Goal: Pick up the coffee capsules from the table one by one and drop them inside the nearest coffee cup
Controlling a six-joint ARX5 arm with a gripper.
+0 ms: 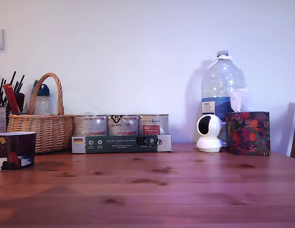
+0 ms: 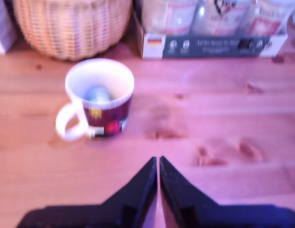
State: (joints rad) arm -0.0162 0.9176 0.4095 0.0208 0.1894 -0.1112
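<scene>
Wrist view is showing us the claw (image 2: pixel 158 164) with its two dark fingers (image 2: pixel 138 190) pressed tip to tip, only a hairline seam between them, and we are seeing nothing pinched there. Ahead of the tips and off to one side, well apart from them, the coffee cup (image 2: pixel 101 97) is standing upright on the table (image 2: pixel 223 109), its pale handle turned away from the claw's side. Inside the cup we are making out a small pale grey-green rounded shape, the coffee capsule (image 2: pixel 97 94), lying at the bottom; the picture is too soft for us to tell which way it is lying. Farther beyond the cup, the wicker basket (image 2: pixel 71 26) is sitting near the back of the table, and beside it a tray of cans (image 2: pixel 209 28) is running along the far edge, directly ahead of the claw but well apart from it. Exterior view is giving us the same cup (image 1: pixel 15 150) at its left edge, just in front of the basket (image 1: pixel 42 126), with the cans (image 1: pixel 121 125) in the middle. Toward that view's right, a large water bottle (image 1: pixel 222 88), a small white camera (image 1: pixel 209 133) and a flowered box (image 1: pixel 248 133) are standing together. We are not seeing the arm in that view.
</scene>
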